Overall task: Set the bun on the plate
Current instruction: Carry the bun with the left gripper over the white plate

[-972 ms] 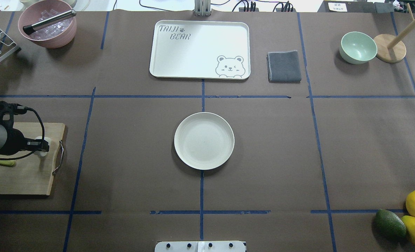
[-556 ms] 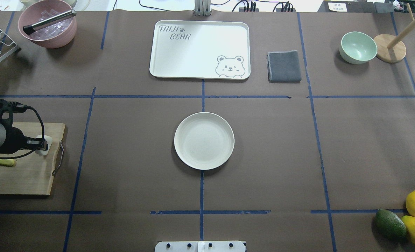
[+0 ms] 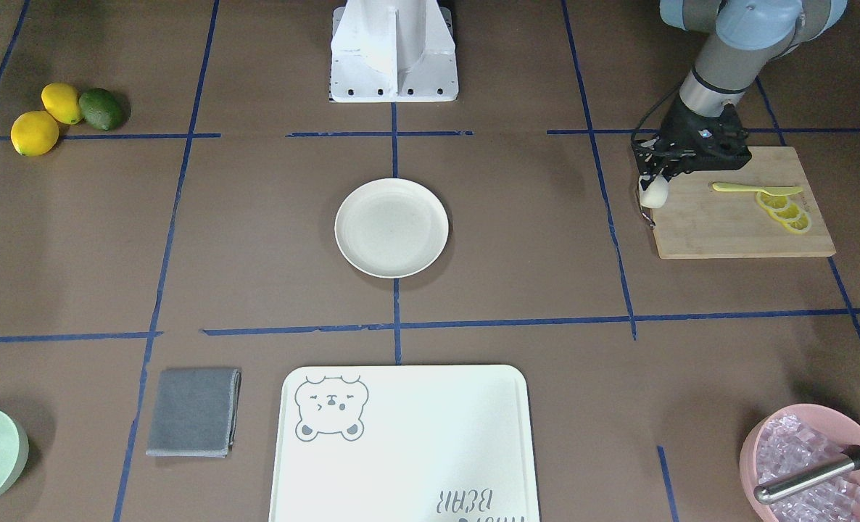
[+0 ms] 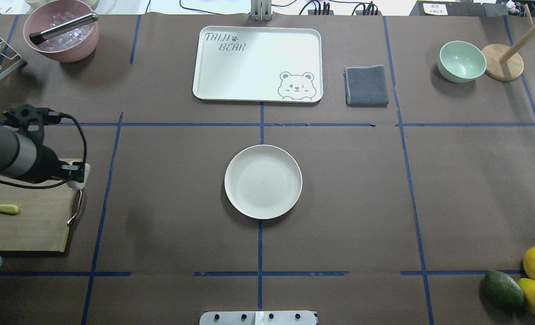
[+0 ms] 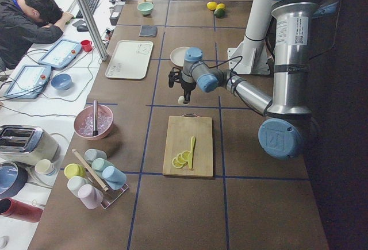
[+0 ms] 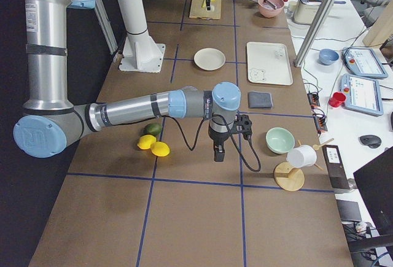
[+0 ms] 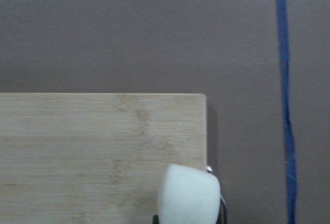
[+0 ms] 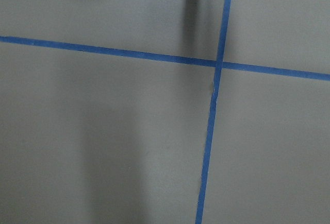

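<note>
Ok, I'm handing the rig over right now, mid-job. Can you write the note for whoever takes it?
The left tool is shut on the bun at the handle end of the cutting board, seemingly lifted off it.
The right tool hangs over bare table near the lemons; open or shut cannot be told.
The plate sits mid-table with nothing on it.
Done: bun grasped.
Left: carry it to the plate, set it down, release.
</note>
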You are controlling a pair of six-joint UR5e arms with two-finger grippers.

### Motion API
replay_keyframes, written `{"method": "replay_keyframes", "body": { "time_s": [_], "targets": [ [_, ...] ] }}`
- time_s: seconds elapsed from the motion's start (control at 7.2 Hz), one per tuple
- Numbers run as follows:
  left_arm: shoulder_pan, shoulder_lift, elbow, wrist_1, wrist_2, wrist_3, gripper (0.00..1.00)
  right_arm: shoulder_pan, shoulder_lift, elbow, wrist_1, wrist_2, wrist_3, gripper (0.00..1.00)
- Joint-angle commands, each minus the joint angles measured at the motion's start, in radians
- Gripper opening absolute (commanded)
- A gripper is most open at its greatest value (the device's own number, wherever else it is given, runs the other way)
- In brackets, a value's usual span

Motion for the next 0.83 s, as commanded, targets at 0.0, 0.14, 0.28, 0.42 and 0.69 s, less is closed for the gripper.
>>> {"method": "replay_keyframes", "body": {
  "time_s": [0.0,0.14,0.28,0.42,0.69],
  "targets": [
    [0.115,-0.266,-0.003,0.254,0.012,-0.135,0.33,0.003,-0.001,-0.004,-0.001,-0.001,0.000,1.00],
    [0.176,-0.341,0.031,0.264,0.050,-0.210,0.33,0.017,-0.008,-0.016,-0.001,-0.003,-0.028,1.00],
    [0.200,-0.406,0.074,0.264,0.060,-0.252,0.33,0.047,-0.004,-0.059,-0.001,-0.001,-0.095,1.00],
    [0.233,-0.461,0.117,0.262,0.064,-0.304,0.33,0.073,-0.002,-0.106,0.034,-0.001,-0.147,1.00],
    [0.307,-0.550,0.187,0.258,0.130,-0.366,0.33,0.092,-0.025,-0.218,0.192,0.009,-0.146,1.00]
  ]
}}
